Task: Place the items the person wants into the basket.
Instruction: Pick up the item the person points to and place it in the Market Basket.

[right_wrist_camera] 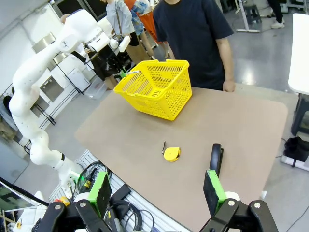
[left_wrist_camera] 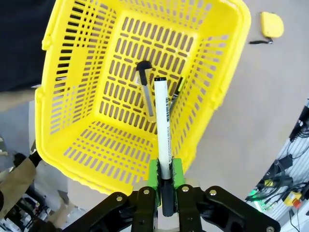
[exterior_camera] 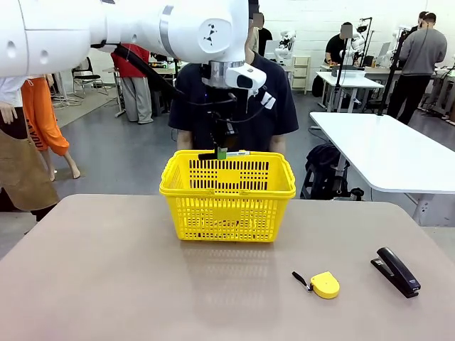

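Note:
The yellow basket (exterior_camera: 227, 206) stands mid-table in front of the person (exterior_camera: 284, 106) in a navy T-shirt. My left gripper (exterior_camera: 222, 152) hangs over the basket's opening, shut on a black marker with a white barrel (left_wrist_camera: 162, 125). In the left wrist view the left gripper (left_wrist_camera: 164, 170) holds the marker roughly level over the basket (left_wrist_camera: 72, 96). On its floor lie a slim utility knife (left_wrist_camera: 146, 92) and a thin black pen (left_wrist_camera: 176, 93). My right gripper (right_wrist_camera: 157, 192) is open with nothing between its fingers, high above the table's near edge.
A round yellow tape measure (exterior_camera: 325, 285) and a black stapler (exterior_camera: 396, 271) lie on the table's right front part. The person's hand (right_wrist_camera: 229, 87) rests at the far edge. A white table (exterior_camera: 391, 153) stands beyond on the right.

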Tool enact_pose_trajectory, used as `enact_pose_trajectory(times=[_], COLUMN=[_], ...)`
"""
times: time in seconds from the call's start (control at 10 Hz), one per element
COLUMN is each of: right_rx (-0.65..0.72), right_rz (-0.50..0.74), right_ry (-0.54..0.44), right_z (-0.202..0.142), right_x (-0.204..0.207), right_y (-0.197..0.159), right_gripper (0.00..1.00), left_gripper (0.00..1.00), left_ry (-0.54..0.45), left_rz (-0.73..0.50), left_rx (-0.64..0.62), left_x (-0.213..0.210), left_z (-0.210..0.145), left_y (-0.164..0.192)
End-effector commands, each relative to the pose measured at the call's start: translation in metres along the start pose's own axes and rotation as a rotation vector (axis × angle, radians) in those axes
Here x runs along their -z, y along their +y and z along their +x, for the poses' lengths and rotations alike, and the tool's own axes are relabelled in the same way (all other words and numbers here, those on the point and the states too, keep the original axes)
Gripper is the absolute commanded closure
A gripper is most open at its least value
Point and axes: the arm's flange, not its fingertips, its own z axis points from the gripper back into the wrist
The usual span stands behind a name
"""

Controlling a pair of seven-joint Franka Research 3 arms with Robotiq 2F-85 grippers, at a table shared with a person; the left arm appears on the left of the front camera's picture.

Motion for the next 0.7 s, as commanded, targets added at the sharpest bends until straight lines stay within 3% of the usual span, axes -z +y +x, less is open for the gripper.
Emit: enact_pose_trajectory(times=[0.0, 0.6], right_rx=[-0.014, -0.014], right_rz=[0.02, 0.02], right_ry=[-0.021, -0.021], right_z=[0.002, 0.002], right_x=[0.001, 0.001], right_y=[0.0, 0.0], right_gripper=[0.0, 0.0], left_gripper=[0.86, 0.86], left_ry=[0.05, 0.058], left_rz=[0.055, -0.049], left_rx=[-0.034, -0.127], left_x=[0.009, 0.066], left_z=[0.014, 0.019], left_y=[0.01, 0.026])
